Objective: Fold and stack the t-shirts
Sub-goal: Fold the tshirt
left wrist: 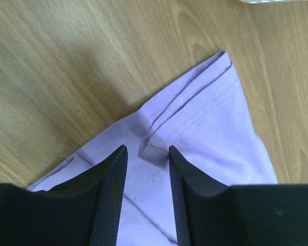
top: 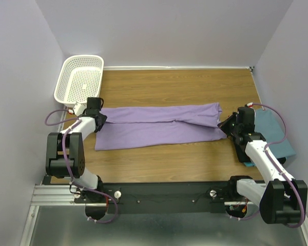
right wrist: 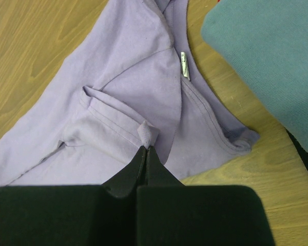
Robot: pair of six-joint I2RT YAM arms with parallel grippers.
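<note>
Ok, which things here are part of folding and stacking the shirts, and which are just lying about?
Part of the job: lavender t-shirt, teal t-shirt.
Just lying about: white mesh basket.

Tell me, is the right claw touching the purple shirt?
Touching. The right wrist view shows the right gripper shut, its tips pinching a small fold of the purple shirt.

Brown wood-grain counter (top: 185, 84), matte, under soft even light. Pale lavender-grey walls (top: 164, 31) behind counter, left of counter, right of counter. White trim strip (top: 195, 66) along counter's far edge. Black rail (top: 164, 192) along counter's near edge. Aluminium frame (top: 38, 197) off counter's near-left corner. Grey surface (top: 159, 230) beyond counter's near edge, kind unclear.
</note>
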